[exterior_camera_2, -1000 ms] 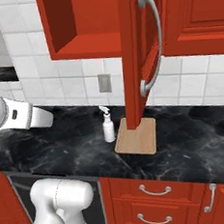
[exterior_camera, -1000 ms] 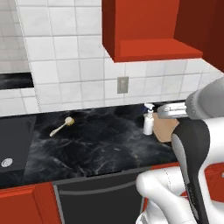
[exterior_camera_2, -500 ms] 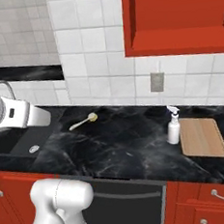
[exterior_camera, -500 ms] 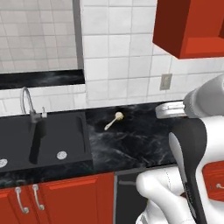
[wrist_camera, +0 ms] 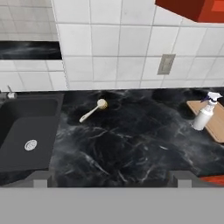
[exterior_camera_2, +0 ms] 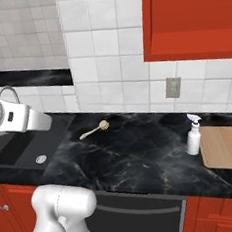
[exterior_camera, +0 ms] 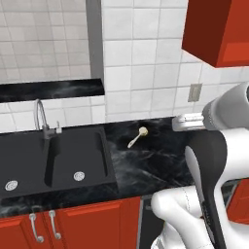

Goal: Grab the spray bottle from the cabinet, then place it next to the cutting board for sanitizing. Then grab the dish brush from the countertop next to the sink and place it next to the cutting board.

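Note:
The cream dish brush (exterior_camera: 137,137) (exterior_camera_2: 95,130) (wrist_camera: 93,110) lies on the black countertop (wrist_camera: 131,142) just right of the sink (exterior_camera: 73,153), its round head toward the wall. At the right, the white spray bottle (exterior_camera_2: 193,135) (wrist_camera: 204,113) stands upright against the left edge of the tan cutting board (exterior_camera_2: 224,148) (wrist_camera: 215,120). In the hand view my gripper (wrist_camera: 112,178) is open and empty, its tips wide apart, held above the counter's front part and well short of the brush. The red cabinet (exterior_camera_2: 189,20) hangs at the upper right.
A chrome gooseneck faucet (exterior_camera: 41,119) rises behind the sink basins. A wall outlet (exterior_camera_2: 173,87) sits on the white tiles above the counter. Red base cabinets (exterior_camera: 73,226) and a dark appliance front (exterior_camera_2: 143,218) run below the counter edge.
The base has driven left, so the whole scene slid right: the sink came into view, and the bottle and board left the left base view. The bottle and brush stayed put.

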